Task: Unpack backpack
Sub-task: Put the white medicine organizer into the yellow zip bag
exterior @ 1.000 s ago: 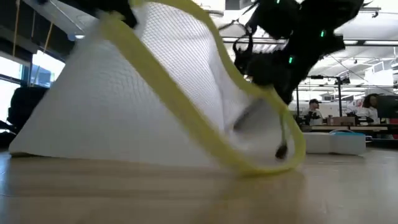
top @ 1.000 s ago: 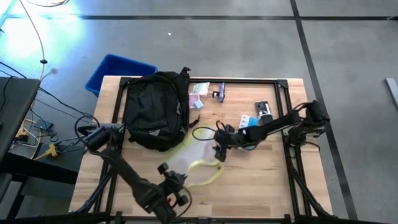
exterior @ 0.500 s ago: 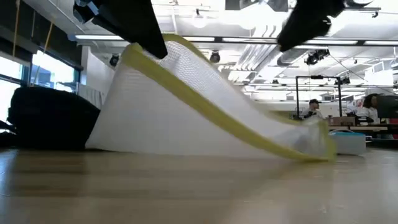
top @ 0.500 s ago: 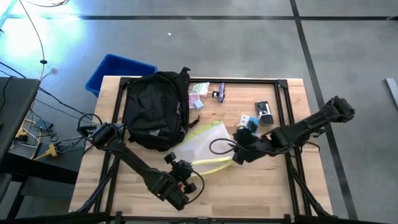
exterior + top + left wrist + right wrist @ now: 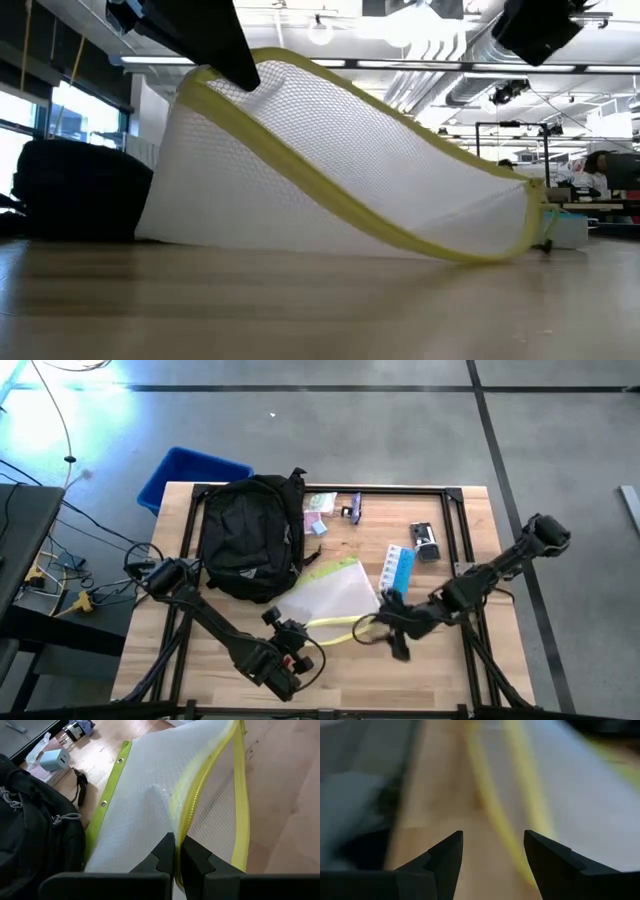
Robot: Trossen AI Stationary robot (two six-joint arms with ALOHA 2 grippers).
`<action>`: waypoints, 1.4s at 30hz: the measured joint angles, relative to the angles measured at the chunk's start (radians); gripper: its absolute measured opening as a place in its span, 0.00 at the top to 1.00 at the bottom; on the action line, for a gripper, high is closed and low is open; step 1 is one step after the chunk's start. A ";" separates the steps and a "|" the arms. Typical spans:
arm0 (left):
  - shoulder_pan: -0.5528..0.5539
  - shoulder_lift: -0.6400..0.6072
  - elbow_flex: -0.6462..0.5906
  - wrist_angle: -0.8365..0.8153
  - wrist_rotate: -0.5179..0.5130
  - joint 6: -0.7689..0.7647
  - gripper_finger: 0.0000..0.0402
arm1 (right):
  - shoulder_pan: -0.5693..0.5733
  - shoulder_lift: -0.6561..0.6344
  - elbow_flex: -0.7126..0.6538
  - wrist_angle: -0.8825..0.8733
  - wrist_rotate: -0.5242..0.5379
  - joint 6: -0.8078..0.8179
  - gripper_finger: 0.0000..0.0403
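Observation:
The black backpack (image 5: 250, 535) lies on its back at the table's far left. To its right, toward mid-table, a clear mesh pouch (image 5: 325, 595) with a yellow zipper edge rests with its far side and right end (image 5: 530, 232) on the table. My left gripper (image 5: 303, 628) is shut on the pouch's near edge and holds it up. My right gripper (image 5: 388, 632) hovers open past the pouch's right end, above the table, with nothing between its fingers (image 5: 492, 855). My left gripper pinches the pouch's yellow zipper edge (image 5: 182, 827) between its two fingers, near the pouch's near left corner. The fingers slant down from the near left. That edge is raised (image 5: 240, 75); the mesh slopes from it down to the table.
A blue bin (image 5: 190, 475) stands beyond the table's far left corner. Small items lie by the far edge: packets (image 5: 320, 505), a purple object (image 5: 352, 510), a black and white device (image 5: 425, 540) and a blue and white box (image 5: 398, 568). The near right tabletop is bare wood.
My right gripper has risen and drawn back from the pouch toward the table's near right. My left gripper has shifted a little to the right with the zipper edge. The pouch, bunched up high before, has spread out, and its right end has sunk to the table.

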 joint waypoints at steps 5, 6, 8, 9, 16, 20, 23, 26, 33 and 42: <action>0.000 0.000 0.000 0.000 0.000 0.000 1.00 | 0.018 0.106 0.000 -0.066 -0.067 0.117 0.51; -0.003 0.000 0.000 -0.001 0.000 -0.001 1.00 | 0.017 0.137 0.000 -0.077 -0.060 0.130 0.51; -0.006 0.000 0.000 -0.001 0.001 -0.004 1.00 | 0.005 0.197 -0.001 -0.101 -0.010 0.140 0.51; -0.009 0.000 0.000 -0.001 0.001 -0.008 1.00 | -0.005 0.221 -0.001 -0.111 0.024 0.148 0.51; -0.030 0.000 0.000 0.039 0.092 -0.056 1.00 | -0.138 0.279 -0.001 -0.137 0.159 0.137 0.51; -0.045 0.000 0.000 0.163 0.136 -0.029 1.00 | -0.234 0.279 -0.001 -0.069 0.153 0.002 0.51; -0.045 0.000 0.000 0.234 0.132 0.052 1.00 | -0.290 0.279 -0.001 0.009 0.116 -0.081 0.51; -0.033 0.000 0.000 0.237 0.120 0.101 1.00 | -0.311 0.274 0.012 0.043 0.094 -0.130 0.51; 0.015 0.000 0.000 0.238 0.104 0.215 1.00 | -0.275 0.272 0.095 0.045 -0.039 -0.240 0.51; 0.072 0.001 -0.008 0.164 0.056 0.186 1.00 | -0.060 0.238 0.189 -0.040 -0.165 -0.267 0.51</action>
